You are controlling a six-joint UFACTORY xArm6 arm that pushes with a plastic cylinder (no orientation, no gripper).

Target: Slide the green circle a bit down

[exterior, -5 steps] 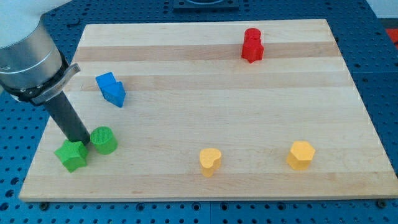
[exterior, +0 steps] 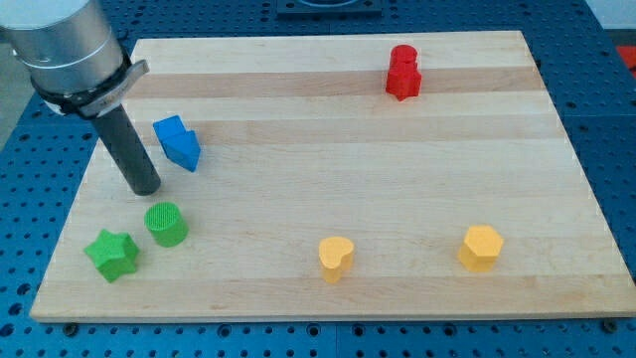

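Green circle resting in the lower left of the frame, upright on the pale wooden tabletop, not touched by anything. Just to its lower left, close but apart, a green star near the tabletop's bottom-left corner. My tip planted on the wood directly above the green circle, a small gap between the two, and just left of and below a blue block, whose shape reads roughly as an arrow or wedge, though hard to say for certain from this angle. Dark rod rising up and to the left from the tip into a grey cylindrical arm housing at the frame's upper left corner. No claw fitted at all, only the plain rod, so nothing held and nothing to open or close. Farther off: a red block in the upper right, a yellow heart at lower centre, and a yellow hexagon at lower right, all well apart from each other and from the tip. Blue perforated surface around the tabletop's edges.
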